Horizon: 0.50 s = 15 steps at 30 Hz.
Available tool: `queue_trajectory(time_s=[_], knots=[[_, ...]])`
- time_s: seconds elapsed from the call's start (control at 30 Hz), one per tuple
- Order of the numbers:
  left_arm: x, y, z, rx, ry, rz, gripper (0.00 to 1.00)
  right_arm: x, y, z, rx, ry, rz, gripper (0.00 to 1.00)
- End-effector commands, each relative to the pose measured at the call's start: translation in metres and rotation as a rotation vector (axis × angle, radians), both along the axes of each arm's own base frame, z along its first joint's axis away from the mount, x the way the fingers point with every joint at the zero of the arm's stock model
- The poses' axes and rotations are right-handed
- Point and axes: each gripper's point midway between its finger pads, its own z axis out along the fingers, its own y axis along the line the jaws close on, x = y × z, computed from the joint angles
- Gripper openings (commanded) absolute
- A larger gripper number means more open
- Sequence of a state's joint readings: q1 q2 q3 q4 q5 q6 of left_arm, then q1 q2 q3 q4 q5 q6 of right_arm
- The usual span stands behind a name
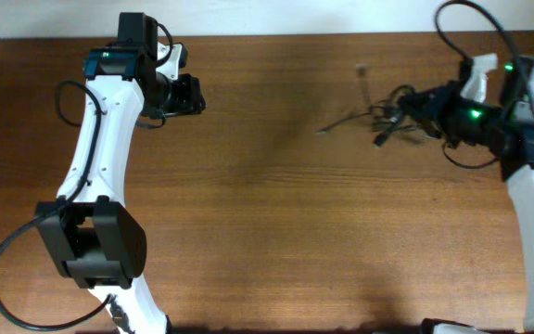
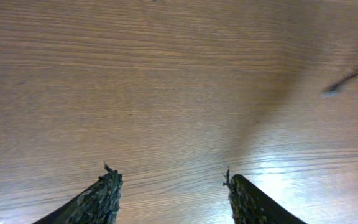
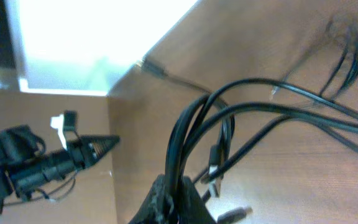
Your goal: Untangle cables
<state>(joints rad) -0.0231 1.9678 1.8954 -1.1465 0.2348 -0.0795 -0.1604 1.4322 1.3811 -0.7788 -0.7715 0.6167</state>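
Black cables (image 1: 385,121) bunch at our right gripper (image 1: 415,104), whose jaws pinch several strands; loose ends trail toward the left arm across the wood table (image 1: 276,204). Our left gripper (image 1: 196,93), jaws parted and empty, sits well apart, facing them.

Brown wooden table (image 1: 276,213), grain running lengthwise, filling most of overhead view. Strip of white wall (image 1: 295,17) along far edge. Soft glare patch (image 2: 291,167) on wood in left wrist view. Shadows faint, light even.
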Motion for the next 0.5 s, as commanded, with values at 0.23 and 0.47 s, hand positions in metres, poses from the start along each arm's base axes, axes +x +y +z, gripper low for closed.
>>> queue_trajectory(time_s=[0.23,0.47], knots=[[0.003,0.010,0.007,0.052,-0.031,0.020,0.63,-0.027,0.144,0.024,-0.078,-0.218,0.381,0.22],[0.002,0.008,0.007,0.051,-0.033,-0.010,0.61,-0.006,0.040,-0.015,-0.227,-0.034,0.088,0.99]])
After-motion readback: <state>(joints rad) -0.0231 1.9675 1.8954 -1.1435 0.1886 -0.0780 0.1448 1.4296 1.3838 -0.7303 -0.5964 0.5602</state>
